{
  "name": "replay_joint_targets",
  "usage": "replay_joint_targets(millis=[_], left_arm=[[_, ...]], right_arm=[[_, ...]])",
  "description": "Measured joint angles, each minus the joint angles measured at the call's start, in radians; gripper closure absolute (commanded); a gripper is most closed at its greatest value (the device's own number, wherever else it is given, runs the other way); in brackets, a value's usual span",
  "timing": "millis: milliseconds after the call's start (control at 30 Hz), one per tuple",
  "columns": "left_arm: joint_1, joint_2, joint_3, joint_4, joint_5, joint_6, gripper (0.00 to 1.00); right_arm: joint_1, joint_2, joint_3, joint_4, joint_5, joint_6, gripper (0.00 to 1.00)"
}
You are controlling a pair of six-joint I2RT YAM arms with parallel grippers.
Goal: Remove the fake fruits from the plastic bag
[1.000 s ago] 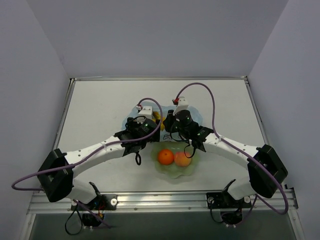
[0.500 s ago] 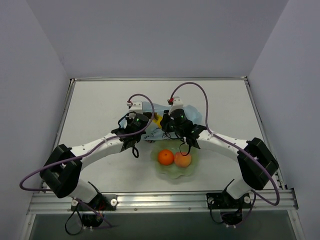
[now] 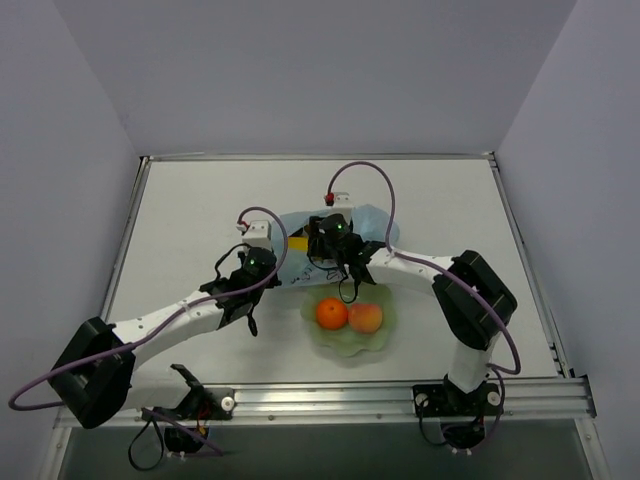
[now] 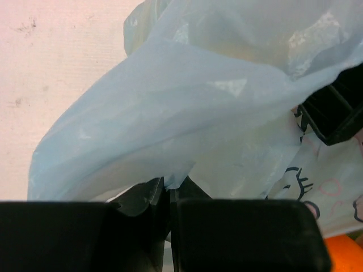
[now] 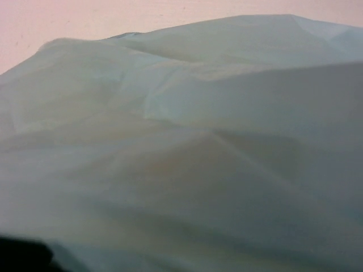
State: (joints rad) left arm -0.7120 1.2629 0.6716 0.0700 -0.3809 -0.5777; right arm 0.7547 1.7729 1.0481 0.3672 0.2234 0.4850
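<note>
left claw [image 4: 169, 195] pinched tight on a fold of the plastic bag [image 4: 187, 124], right claw [image 3: 325, 240] over bag, opening can't tell, bag mid-table [image 3: 190, 210], orange [image 3: 331, 314] and peach-pink fruit [image 3: 366, 318] in green bowl [image 3: 345, 346] just beside it

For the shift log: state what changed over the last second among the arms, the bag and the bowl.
The left gripper shifted left and a little toward the near edge, and closed on the plastic bag. The right gripper slid left over the bag; its jaws cannot be seen. The orange and the peach-pink fruit stayed in the green bowl.
</note>
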Motion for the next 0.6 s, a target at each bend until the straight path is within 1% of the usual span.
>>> replay_joint_targets(millis=[33,67,133,200,233,500,600], left_arm=[[0.0,-0.011,-0.014,0.005,0.008,-0.003,0.97],[0.0,-0.021,-0.028,0.014,0.016,-0.006,0.98],[0.0,-0.032,-0.051,0.026,0.026,-0.01,0.98],[0.0,-0.034,-0.069,0.035,0.038,-0.011,0.98],[0.0,-0.034,-0.077,0.042,0.042,-0.012,0.98],[0.0,-0.049,-0.119,0.087,0.071,-0.012,0.98],[0.0,-0.056,-0.123,0.103,0.076,-0.005,0.98]], right_arm=[[0.0,0.009,0.002,-0.001,0.014,0.014,0.4],[0.001,0.014,0.002,-0.005,0.025,0.025,0.39],[0.004,0.023,0.003,-0.009,0.042,0.048,0.32],[0.008,0.034,0.005,-0.008,0.055,0.066,0.31],[0.011,0.042,0.007,-0.007,0.06,0.073,0.29],[0.013,0.137,0.061,0.036,0.06,0.118,0.27],[0.012,0.155,0.068,0.058,0.06,0.122,0.33]])
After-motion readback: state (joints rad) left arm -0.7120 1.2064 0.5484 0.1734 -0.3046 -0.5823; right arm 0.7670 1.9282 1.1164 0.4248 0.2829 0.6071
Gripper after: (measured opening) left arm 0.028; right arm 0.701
